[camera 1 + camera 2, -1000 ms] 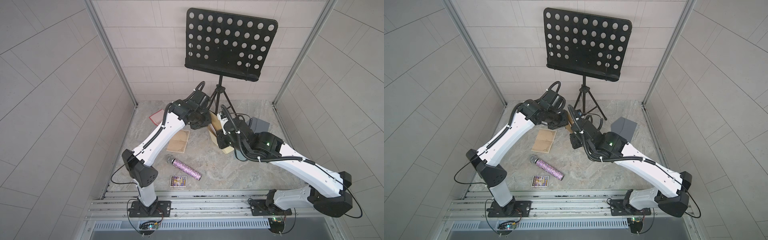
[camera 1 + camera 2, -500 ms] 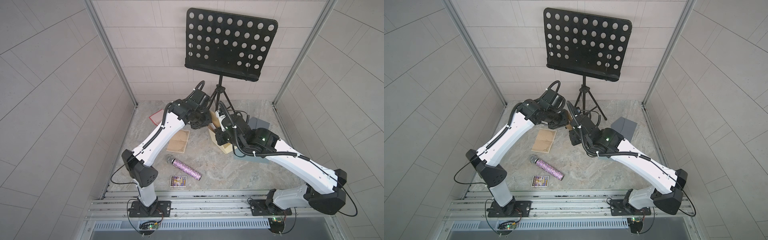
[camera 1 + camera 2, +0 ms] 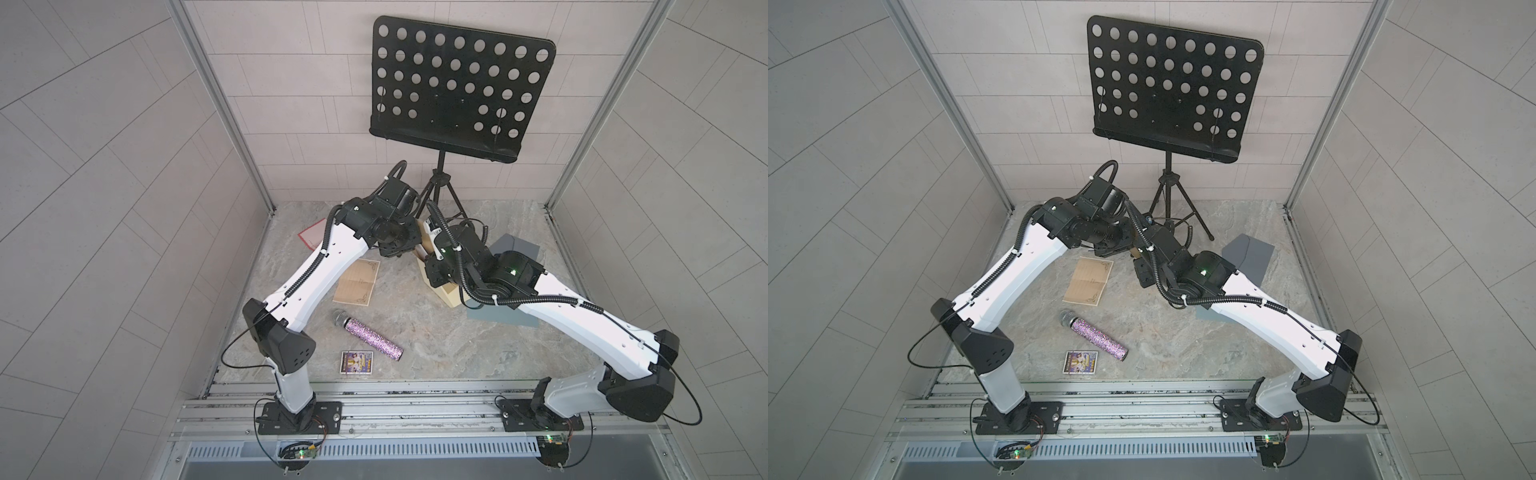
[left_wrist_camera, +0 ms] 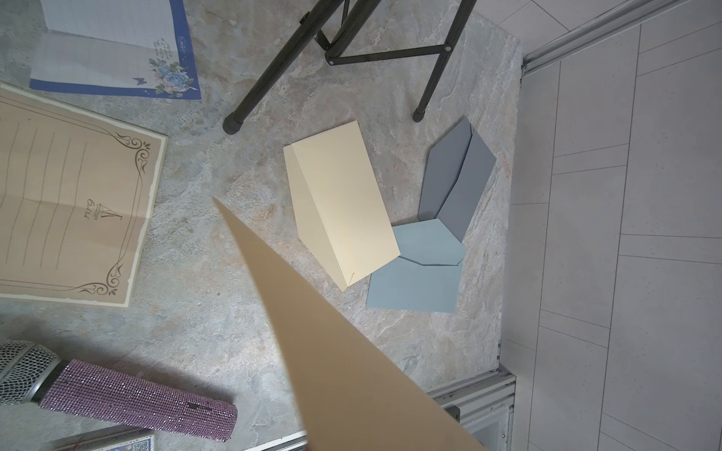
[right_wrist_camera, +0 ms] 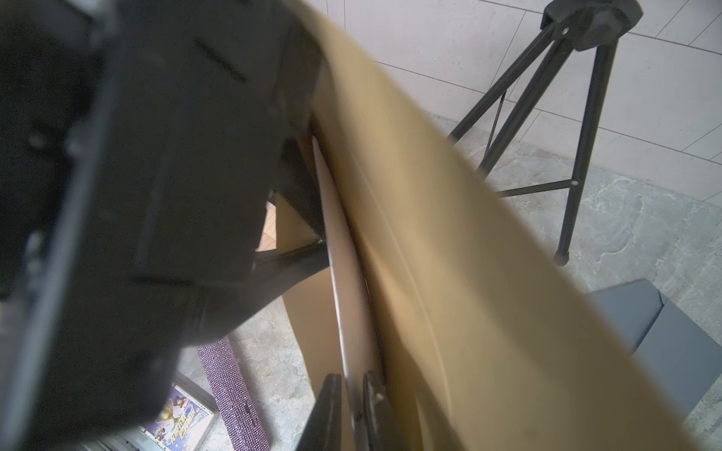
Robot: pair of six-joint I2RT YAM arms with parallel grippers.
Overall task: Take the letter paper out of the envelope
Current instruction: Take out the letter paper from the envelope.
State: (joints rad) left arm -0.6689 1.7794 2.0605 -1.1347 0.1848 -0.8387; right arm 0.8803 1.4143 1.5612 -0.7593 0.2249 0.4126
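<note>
Tan kraft envelope [image 4: 332, 351] aloft btw 2 grippers
L gripper [image 3: 413, 245] clamped on it; R gripper [image 5: 351, 398] pinching 1 pale letter sheet [image 5: 344, 296].

Bright, even, diffuse light from above; shadows on table [image 3: 415, 332] are soft. Top views bend walls [image 3: 104, 208] at the edges. Left wrist view sharp. Right wrist view: envelope [image 5: 469, 273] close-up and blurred, stand [image 5: 578, 136] behind it sharp.
</note>
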